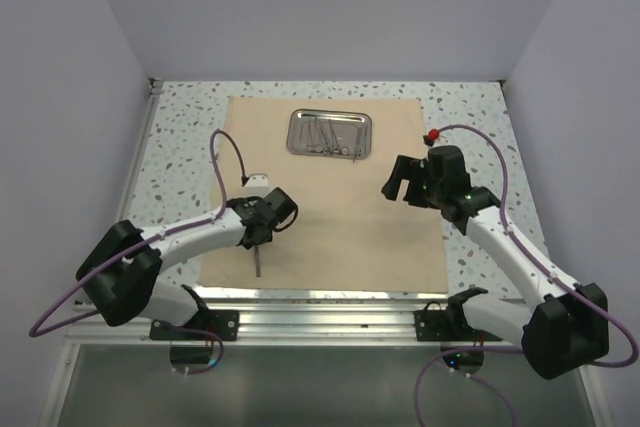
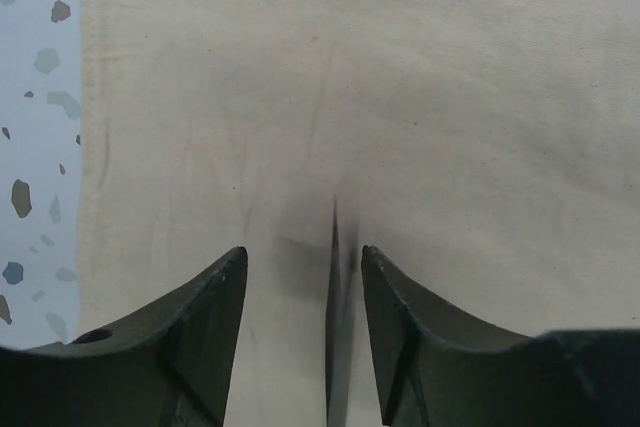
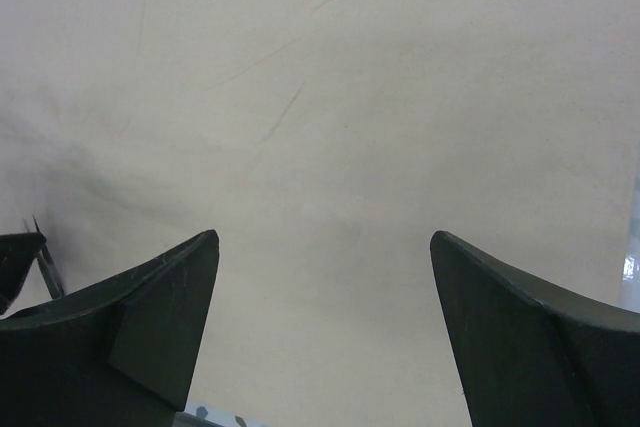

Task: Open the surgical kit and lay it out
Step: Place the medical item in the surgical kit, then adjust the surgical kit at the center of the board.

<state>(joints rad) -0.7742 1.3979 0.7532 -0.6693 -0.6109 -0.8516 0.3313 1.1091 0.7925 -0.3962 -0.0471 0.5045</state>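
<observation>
Speckled surface (image 1: 180,147) carries the tan cloth (image 1: 340,217), spread flat: soft and light, best pinched at an edge. Steel tray (image 1: 297,122) sits far-centre on the cloth, holding slim instruments (image 1: 335,137). One slim tool (image 2: 333,327) on the near-left cloth probably handles stiff and slippery, so grip mid-shaft. Left jaws narrowly parted around it, not clamping. Right jaws wide, empty.

Lettering, labels, brand marks, numerals, signs: none legible in any of the three views.
</observation>
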